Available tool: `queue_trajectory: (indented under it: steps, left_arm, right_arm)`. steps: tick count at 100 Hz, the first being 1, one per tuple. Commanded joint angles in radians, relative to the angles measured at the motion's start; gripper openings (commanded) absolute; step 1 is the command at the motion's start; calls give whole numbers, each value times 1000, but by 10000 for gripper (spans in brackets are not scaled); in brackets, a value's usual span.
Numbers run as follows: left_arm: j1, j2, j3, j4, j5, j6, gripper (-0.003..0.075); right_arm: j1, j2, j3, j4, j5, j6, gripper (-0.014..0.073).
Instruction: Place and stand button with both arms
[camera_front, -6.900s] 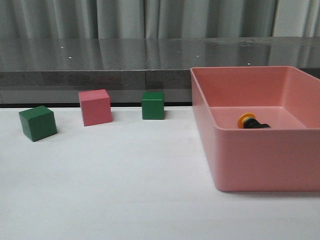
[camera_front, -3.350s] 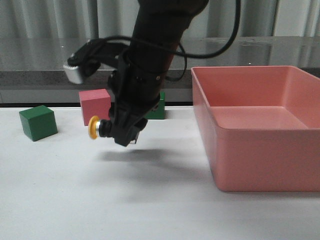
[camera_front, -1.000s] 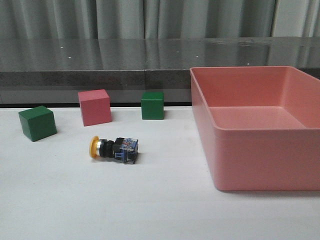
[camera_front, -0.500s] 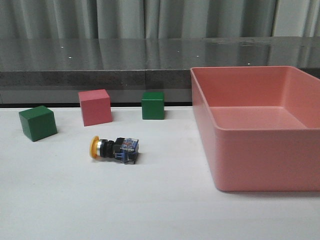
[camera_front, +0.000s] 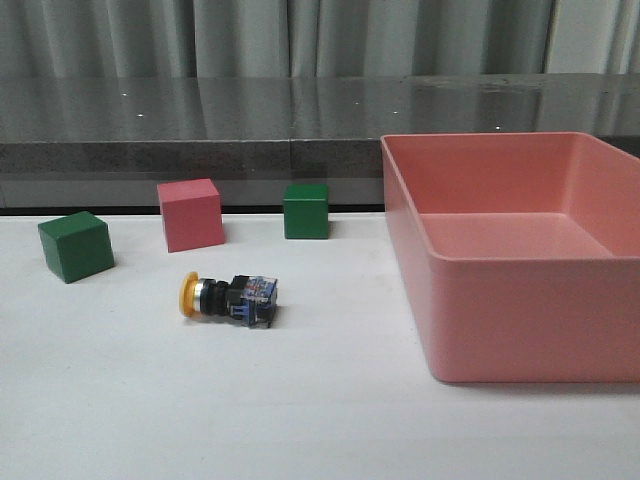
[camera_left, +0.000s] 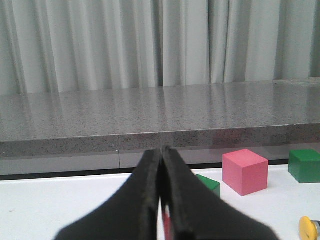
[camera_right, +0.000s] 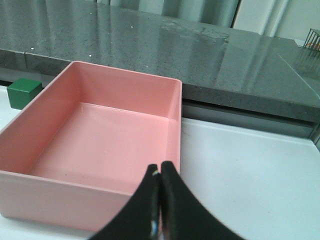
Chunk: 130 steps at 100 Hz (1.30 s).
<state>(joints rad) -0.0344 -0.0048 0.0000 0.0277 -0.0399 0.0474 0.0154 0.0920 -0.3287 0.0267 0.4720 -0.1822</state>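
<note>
Nothing is seen moved since a moment ago: the button (camera_front: 228, 298) is left lying on its side on the table (camera_front: 300, 400), left of the pink bin (camera_front: 520, 300), before the pink cube (camera_front: 190, 214). Both grippers, left gripper (camera_left: 161, 200) and right gripper (camera_right: 160, 200), are pressed closed, empty. Rolling could be caused by a clumsy nudge.

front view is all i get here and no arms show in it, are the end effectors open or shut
Observer: Both shut. The left end effector has its fingers pressed together, holding nothing.
Operator: and the right one
Observer: The right end effector is shut and empty too, hanging by the near side of the pink bin.
Operator: anything in the bin i can't see
Observer: No, the right wrist view shows its floor bare. The button lies on its side on the table.
</note>
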Motion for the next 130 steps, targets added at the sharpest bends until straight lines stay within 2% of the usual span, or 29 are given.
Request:
queue_trajectory:
  steps: [1,21,34,47,65,82,94,99,110,117,122,124,125,130]
  left_arm:
    - [2,-31,46,-9,-82,-8,-20]
    - [2,-31,44,-12,-113,-8,-19]
    - [2,-31,37,-152,-212,-84,-19]
    - [2,-26,-17,-191,-195,-129,-20]
    - [2,92,-213,-191,18,-131,-20]
    - [2,392,-470,-189,322,-102,-20]
    - [2,626,-626,-231,466,82,-19]
    - [2,704,-679,-281,493,224,-19]
    - [-12,859,-748,-471,536,564,-18]
    - [-25,937,-775,-606,552,720,-13]
    - [-34,1001,-790,-734,576,894,20]
    - [-34,1017,-797,-765,582,915,33]
    - [-36,1032,-800,-812,595,974,57]
    - [-40,1077,-809,-901,615,1092,121]
  right_arm:
    - [1,11,-23,2,-77,-3,-61]
    - [1,11,-23,2,-77,-3,-61]
    - [1,11,-23,2,-77,-3,-61]
    - [1,11,-23,2,-77,-3,-61]
    - [1,11,-23,2,-77,-3,-61]
    - [1,11,-23,2,-77,-3,-61]
    - [1,11,-23,2,-77,-3,-61]
    - [1,11,-23,2,-77,-3,-61]
    - [1,11,-23,2,-77,-3,-61]
    - [1,11,-23,2,-77,-3,-61]
    - [1,11,-23,2,-77,-3,-61]
    - [1,11,-23,2,-77,-3,-61]
    - [1,11,-23,2,-77,-3,-61]
    - [1,11,-23,2,-77,-3,-61]
